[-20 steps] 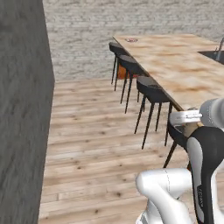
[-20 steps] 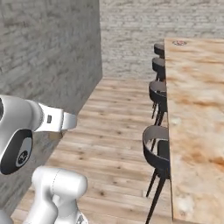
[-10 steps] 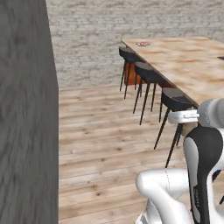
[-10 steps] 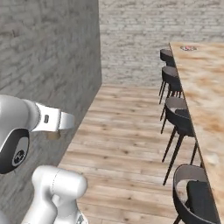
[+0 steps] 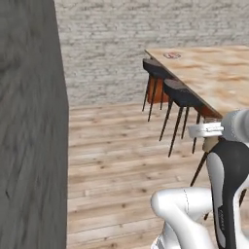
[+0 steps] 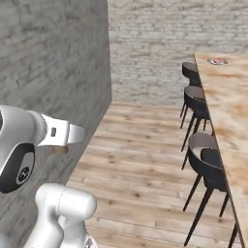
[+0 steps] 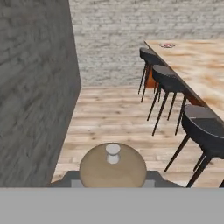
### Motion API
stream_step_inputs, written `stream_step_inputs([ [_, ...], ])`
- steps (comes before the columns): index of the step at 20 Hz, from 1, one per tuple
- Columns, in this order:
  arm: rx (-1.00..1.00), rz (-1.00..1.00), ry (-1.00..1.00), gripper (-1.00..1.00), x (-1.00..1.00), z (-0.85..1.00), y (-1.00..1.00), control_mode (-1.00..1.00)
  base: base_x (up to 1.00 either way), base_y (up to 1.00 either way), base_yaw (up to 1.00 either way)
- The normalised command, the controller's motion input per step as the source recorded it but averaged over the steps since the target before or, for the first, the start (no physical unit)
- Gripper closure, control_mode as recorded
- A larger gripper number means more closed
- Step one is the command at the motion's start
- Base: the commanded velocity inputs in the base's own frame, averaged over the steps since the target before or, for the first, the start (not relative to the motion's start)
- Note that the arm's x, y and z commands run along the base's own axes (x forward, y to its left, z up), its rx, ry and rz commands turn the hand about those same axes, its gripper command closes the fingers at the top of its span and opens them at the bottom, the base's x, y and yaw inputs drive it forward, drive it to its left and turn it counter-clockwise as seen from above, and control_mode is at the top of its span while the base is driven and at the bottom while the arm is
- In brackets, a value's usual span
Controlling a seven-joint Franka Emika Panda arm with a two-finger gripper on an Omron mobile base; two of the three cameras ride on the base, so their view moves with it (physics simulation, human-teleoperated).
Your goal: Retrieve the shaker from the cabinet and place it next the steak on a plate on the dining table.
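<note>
Brick walls behind; pincer (image 7: pixel 113 181) grips the tan, round-bodied shaker (image 7: pixel 113 166) with pale knob top.

glossy white arm (image 5: pixel 185 214) built of rounded, bulbous shells, with dark grey-black bands and caps at the joints. one black joint disc carries small white dot markings. a slim white wrist link (image 6: pixel 58 134) bears a tiny dark square.

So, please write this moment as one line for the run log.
phase: carrying | held: shaker in gripper | target: plate with steak, far end of dining table | stools alongside table
</note>
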Motion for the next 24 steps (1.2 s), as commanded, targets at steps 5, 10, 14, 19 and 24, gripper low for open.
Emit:
stream_step_inputs([
  [5,0.0,0.0,0.0,1.0,0.0,0.0,0.0,1.0,1.0,-0.23,0.03],
  [10,0.0,0.0,0.0,1.0,0.0,0.0,0.0,1.0,1.0,-0.21,0.02],
  [14,0.0,0.0,0.0,1.0,0.0,0.0,0.0,1.0,1.0,-0.18,0.0],
  [19,0.0,0.0,0.0,1.0,0.0,0.0,0.0,1.0,1.0,-0.16,0.0],
  [24,0.0,0.0,0.0,1.0,0.0,0.0,0.0,1.0,1.0,-0.08,0.0],
])
